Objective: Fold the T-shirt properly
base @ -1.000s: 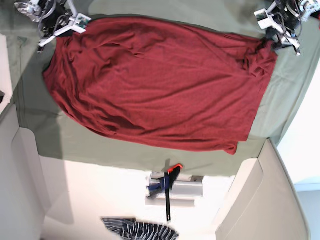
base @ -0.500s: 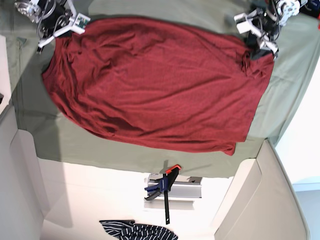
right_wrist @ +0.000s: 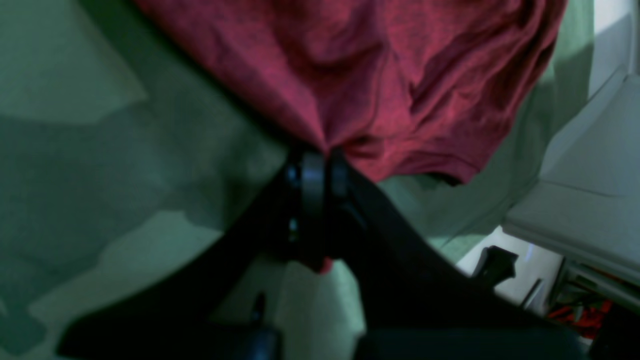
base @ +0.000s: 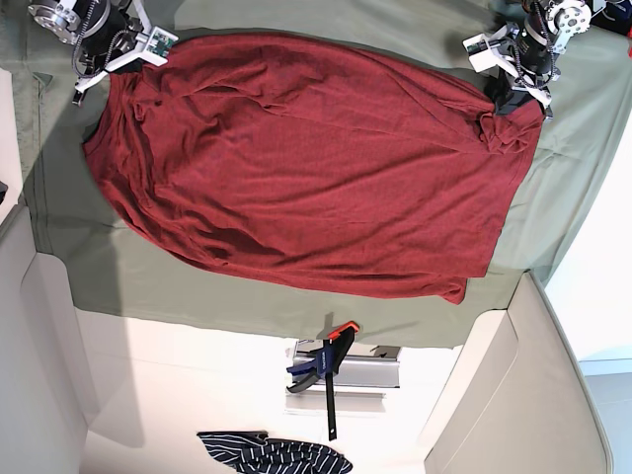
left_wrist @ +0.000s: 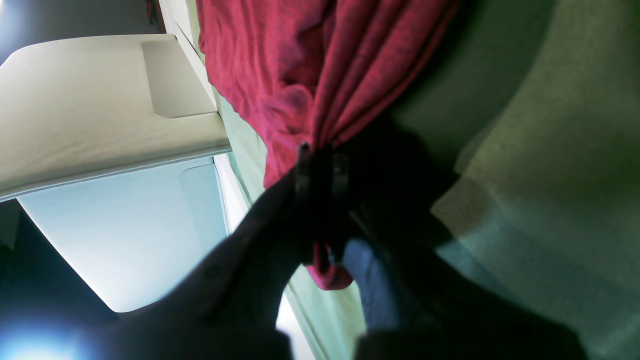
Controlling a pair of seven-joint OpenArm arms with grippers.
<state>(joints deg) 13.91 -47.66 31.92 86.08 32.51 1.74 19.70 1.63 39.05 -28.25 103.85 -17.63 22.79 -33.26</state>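
The left gripper (left_wrist: 320, 152) is pinching a gathered bunch of the red T-shirt (left_wrist: 300, 65). Its jaws are closing tight on the fabric, with folds fanning away toward 12 o'clock in the left wrist view and a small tab of red poking out under the jaws at 6 o'clock. In the base view this left gripper (base: 511, 96) is sitting at about 1 o'clock of the picture, gripping the crumpled corner of the T-shirt (base: 306, 168) there. The right gripper (right_wrist: 317, 157) is likewise clamping a peak of the T-shirt (right_wrist: 390, 70), jaws pressing together on it. In the right wrist view the cloth is spreading toward 12 and 1 o'clock, and a hemmed edge is hanging out toward 4 o'clock of the jaws. In the base view the right gripper (base: 104, 79) is holding the opposite corner at about 10 o'clock. Between the two grippers the T-shirt is lying spread and wrinkled over the green cover (base: 578, 168), its far hem running toward 5 o'clock. The green cover (left_wrist: 550, 150) is showing as a border around the garment and lying in shadow beneath each gripper (right_wrist: 75, 150). Past its 6 o'clock edge a bar clamp (base: 331, 367) with an orange and blue handle is resting on a pale surface, and a striped cloth (base: 276, 456) is lying at the bottom of the picture.
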